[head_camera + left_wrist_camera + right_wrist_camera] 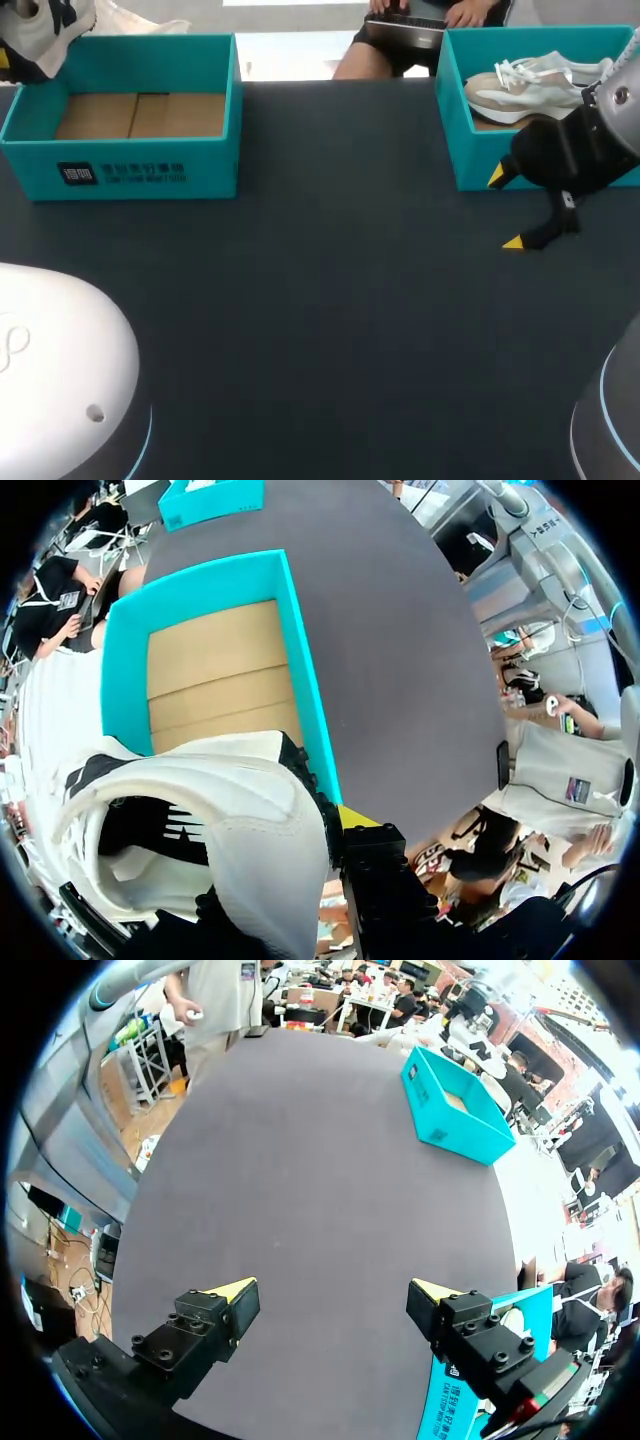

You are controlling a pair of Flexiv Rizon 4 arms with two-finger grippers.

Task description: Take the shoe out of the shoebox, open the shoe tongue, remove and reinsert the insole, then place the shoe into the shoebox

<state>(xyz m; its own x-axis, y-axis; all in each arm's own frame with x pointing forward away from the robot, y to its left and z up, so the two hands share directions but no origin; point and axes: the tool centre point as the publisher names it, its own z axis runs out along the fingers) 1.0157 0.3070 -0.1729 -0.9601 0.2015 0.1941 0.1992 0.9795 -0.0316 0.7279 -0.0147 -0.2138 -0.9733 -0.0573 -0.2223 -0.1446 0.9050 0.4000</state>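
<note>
Left gripper (225, 875): clamped on white shoe (190, 810), one yellow tip pressed to its side.
White shoe: hung above left shoebox (310, 700) corner.
Right gripper (505, 210): gaped wide, gripped nothing, hovered over table (320, 300) beside right shoebox (455, 120).

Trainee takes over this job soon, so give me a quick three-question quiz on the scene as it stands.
1. True or false: the right gripper is shut on a shoe.
2. Where does the beige shoe lie? A) left shoebox B) right shoebox C) on the table
3. Fill in: the white shoe is held by the ____ gripper.
Key: 1 false, it is open over the table; 2 B; 3 left gripper.
</note>
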